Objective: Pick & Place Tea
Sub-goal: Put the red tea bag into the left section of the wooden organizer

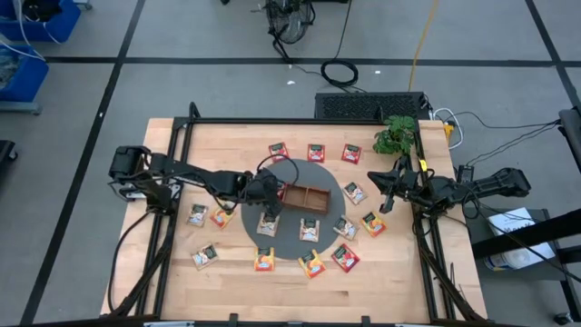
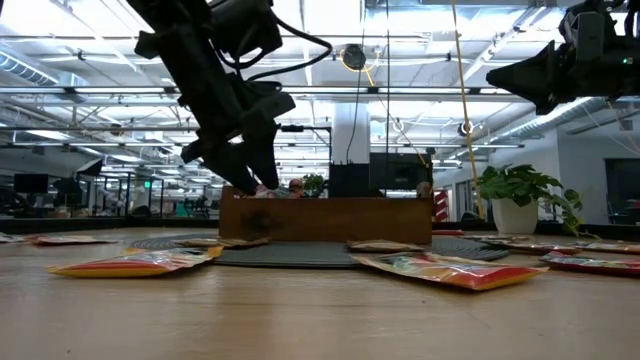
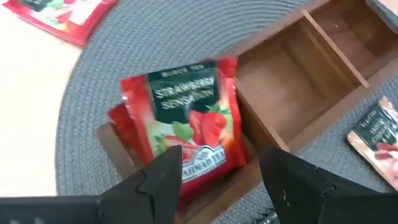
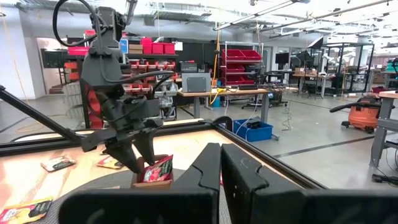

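Note:
The brown wooden tray (image 1: pixel 310 197) with three compartments sits on a round dark mat (image 1: pixel 286 243). Two red strawberry tea packets (image 3: pixel 186 118) lie tilted in its end compartment, the upper one leaning on the compartment's wall and sticking out above it (image 4: pixel 159 169). My left gripper (image 3: pixel 217 158) hangs open right over these packets, slanting down, one finger on either side of the upper packet's lower edge. My right gripper (image 4: pixel 221 163) waits shut at the table's right edge (image 1: pixel 386 186), held off the table. My left gripper stands open at the upper red packet's lower edge (image 3: pixel 205 167). One fingertip (image 3: pixel 169 163) shows in front of that edge; I cannot tell whether it touches the packet. The packet rests in the tray's end compartment.
Several more tea packets lie in a ring on the wood around the mat (image 1: pixel 205 255) (image 1: pixel 315 153) (image 1: pixel 373 223), and some on the mat (image 1: pixel 310 229). A small potted plant (image 1: pixel 395 134) stands at the far right. The tray's other two compartments (image 3: pixel 329 43) hold nothing.

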Robot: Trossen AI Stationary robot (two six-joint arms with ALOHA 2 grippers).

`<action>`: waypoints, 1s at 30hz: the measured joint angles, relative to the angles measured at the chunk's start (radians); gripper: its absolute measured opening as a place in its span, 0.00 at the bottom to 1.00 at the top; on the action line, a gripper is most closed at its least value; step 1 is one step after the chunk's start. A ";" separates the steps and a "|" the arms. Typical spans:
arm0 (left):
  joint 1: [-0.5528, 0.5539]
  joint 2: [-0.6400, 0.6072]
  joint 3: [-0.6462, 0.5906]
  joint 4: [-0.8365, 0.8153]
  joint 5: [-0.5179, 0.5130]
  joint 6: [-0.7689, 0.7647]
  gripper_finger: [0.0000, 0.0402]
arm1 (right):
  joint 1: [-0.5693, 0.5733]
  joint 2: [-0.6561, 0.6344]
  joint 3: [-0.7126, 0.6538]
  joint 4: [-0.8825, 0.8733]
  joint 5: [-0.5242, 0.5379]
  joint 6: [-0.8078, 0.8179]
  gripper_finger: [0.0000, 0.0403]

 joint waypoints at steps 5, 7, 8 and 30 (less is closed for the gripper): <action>-0.018 -0.025 -0.002 0.029 0.011 0.050 0.48 | 0.000 0.000 0.000 0.000 0.000 0.000 0.01; -0.024 -0.032 -0.001 0.057 0.010 0.073 0.38 | 0.000 0.000 0.000 0.000 0.000 0.000 0.01; -0.026 -0.034 0.000 0.066 0.012 0.088 0.31 | 0.000 0.000 0.000 -0.001 0.000 0.000 0.01; 0.120 -0.048 -0.001 -0.049 0.193 0.181 0.00 | 0.000 0.007 0.000 0.030 0.000 0.000 0.01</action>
